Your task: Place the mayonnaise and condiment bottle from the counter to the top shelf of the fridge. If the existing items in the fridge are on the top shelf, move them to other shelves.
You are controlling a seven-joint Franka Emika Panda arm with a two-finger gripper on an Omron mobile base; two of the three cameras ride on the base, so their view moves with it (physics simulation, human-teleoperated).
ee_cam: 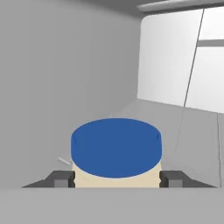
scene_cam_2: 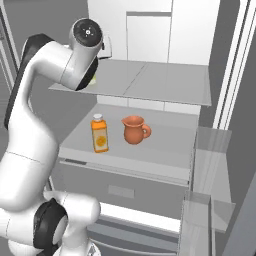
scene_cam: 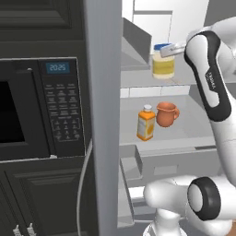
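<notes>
Open fridge (scene_cam_2: 150, 35) ahead of you, white back wall, grey shelves. Mayonnaise (scene_cam: 163, 62) upright on top shelf (scene_cam_2: 165, 82), left side near wall. Your tool (ee_cam: 116, 179) straddles jar just under blue lid, fingertips (ee_cam: 61, 178) flanking both sides, close against it. Whether they press or stand just off, can't tell. Jar axis vertical, tool reaching in level from front, so retreat likely runs straight back toward you. Orange bottle (scene_cam: 146, 123) and terracotta jug (scene_cam: 167, 114) one shelf below, side by side. Microwave (scene_cam: 39, 108) left of fridge.

black microwave (scene_cam: 39, 108), dark cabinets (scene_cam: 41, 198)
</notes>
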